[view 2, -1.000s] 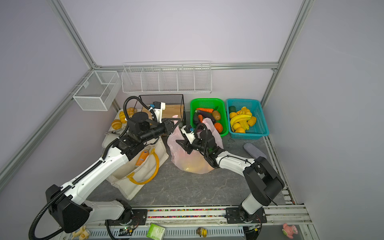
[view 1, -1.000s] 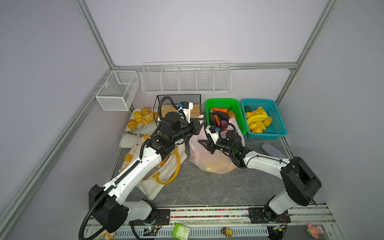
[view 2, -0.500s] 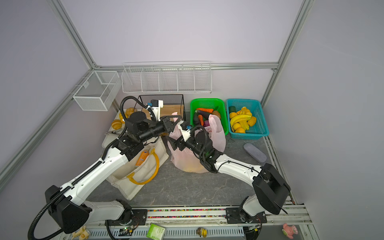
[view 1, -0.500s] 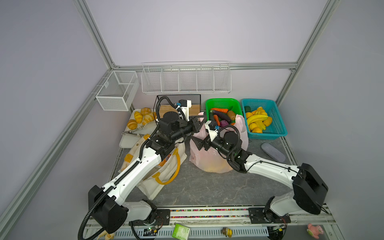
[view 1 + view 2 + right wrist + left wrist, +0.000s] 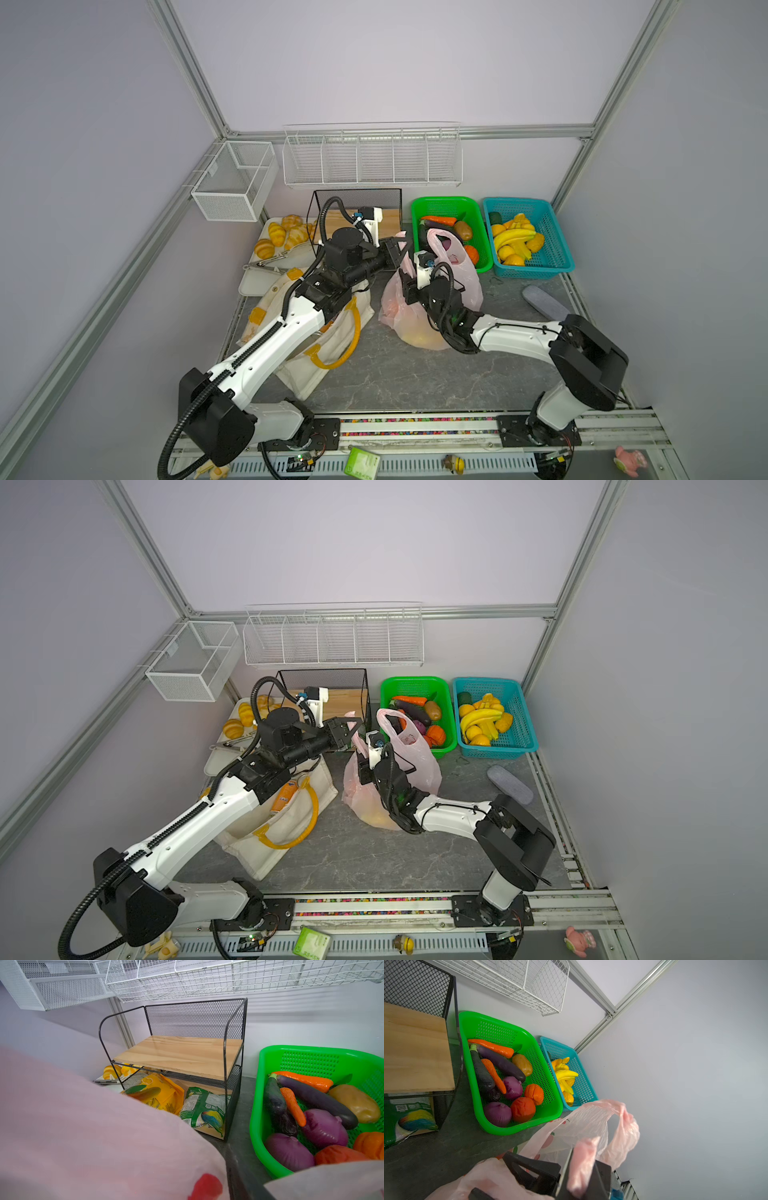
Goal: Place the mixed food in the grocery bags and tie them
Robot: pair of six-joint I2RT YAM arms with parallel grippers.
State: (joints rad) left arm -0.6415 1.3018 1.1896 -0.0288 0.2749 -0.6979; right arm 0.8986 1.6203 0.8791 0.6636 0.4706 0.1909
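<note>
The pink plastic grocery bag stands mid-table with yellow and orange fruit showing through its bottom. My left gripper is shut on one bunched pink handle, held above the bag. Its other handle loops up free. My right gripper presses against the bag's near left side. Pink film covers part of its wrist view, where only one dark finger shows. The cream tote with yellow handles lies under the left arm, with an orange soda can in its mouth.
Behind the bag sit a green basket of vegetables and a blue basket of fruit. A black mesh shelf stands at the back centre, with a croissant tray to its left. A grey pad lies at the right.
My right gripper has shifted slightly left against the pink bag while its arm swung. The bag's free handle now stands taller. My left gripper has kept its hold on the other handle.
</note>
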